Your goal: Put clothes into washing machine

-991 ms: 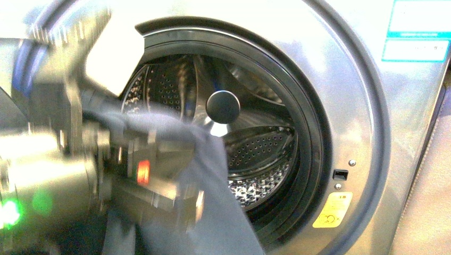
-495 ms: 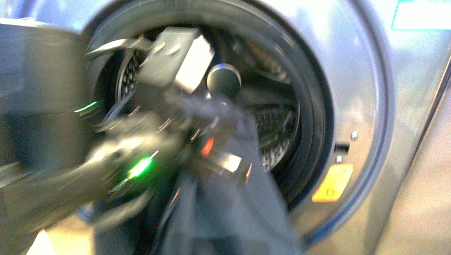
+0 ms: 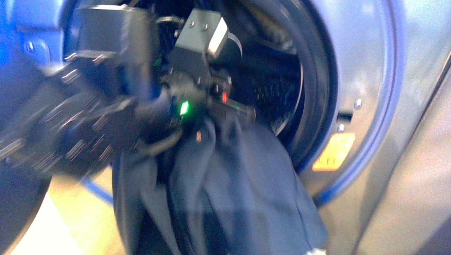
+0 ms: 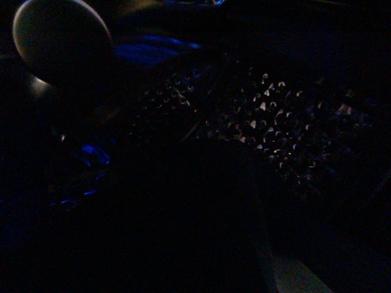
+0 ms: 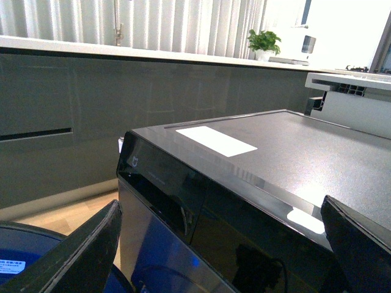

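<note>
Left tool (image 3: 236,110) at washing machine (image 3: 367,64) porthole, clamped on clothes (image 3: 239,180) hanging down past lower porthole rim. Right tool (image 5: 220,207) spread wide, empty. Left wrist view dark.

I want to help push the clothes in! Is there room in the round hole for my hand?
Only on the right: a dark gap between the left end effector and the gasket. The left and middle are filled by the arm, and the clothes drape over the lower rim.
</note>
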Tool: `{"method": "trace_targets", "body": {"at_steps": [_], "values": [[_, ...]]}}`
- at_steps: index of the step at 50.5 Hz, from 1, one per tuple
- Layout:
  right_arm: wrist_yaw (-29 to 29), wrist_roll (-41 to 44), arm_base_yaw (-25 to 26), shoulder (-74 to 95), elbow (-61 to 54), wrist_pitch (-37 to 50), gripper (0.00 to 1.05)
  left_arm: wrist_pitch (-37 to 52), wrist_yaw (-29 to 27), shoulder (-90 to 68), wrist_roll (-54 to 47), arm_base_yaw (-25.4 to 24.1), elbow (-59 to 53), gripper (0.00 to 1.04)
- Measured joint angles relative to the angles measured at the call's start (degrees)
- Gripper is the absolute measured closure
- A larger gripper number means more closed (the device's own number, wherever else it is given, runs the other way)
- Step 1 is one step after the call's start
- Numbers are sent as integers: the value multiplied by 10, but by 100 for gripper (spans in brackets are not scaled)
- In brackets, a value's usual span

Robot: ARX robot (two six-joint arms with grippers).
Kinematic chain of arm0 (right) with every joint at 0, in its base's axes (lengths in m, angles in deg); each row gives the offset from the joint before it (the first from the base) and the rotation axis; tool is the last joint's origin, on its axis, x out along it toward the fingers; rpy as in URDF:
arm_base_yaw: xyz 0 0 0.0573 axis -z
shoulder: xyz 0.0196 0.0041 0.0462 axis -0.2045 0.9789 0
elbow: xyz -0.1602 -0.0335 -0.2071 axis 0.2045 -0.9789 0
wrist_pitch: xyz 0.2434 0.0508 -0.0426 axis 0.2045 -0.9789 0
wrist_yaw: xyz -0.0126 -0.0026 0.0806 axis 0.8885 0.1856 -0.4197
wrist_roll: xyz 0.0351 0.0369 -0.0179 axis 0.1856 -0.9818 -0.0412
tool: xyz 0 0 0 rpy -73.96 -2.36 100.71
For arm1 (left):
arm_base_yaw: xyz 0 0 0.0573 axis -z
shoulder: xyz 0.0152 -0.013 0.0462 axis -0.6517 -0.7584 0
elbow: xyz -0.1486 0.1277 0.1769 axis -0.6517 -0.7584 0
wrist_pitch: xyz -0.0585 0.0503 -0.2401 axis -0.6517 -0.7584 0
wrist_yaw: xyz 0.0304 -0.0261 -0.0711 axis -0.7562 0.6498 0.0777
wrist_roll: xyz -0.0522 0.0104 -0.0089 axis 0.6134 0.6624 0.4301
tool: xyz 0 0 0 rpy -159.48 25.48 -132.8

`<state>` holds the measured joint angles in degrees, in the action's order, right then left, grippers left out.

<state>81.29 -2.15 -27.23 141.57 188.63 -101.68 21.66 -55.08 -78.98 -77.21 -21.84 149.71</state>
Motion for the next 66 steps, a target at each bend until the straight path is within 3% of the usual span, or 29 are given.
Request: {"method": "trace_targets", "body": {"at_steps": [23,31,47,59,66], "values": [[0,0,0,0,0,0,8,-131,-51,-134,28,-22,227,97],[175,-48,-19,-43,-101,150,8,-158,-60,-165,28,-28,278,97],[260,-69,-19,-194,-320,225,8,-177,-68,-205,35,-33,343,97],[330,-63,49,-325,-476,237,8,-181,-72,-229,34,-30,371,97],[339,-126,150,-452,-620,170,8,-191,-80,-257,32,-28,401,97]]}}
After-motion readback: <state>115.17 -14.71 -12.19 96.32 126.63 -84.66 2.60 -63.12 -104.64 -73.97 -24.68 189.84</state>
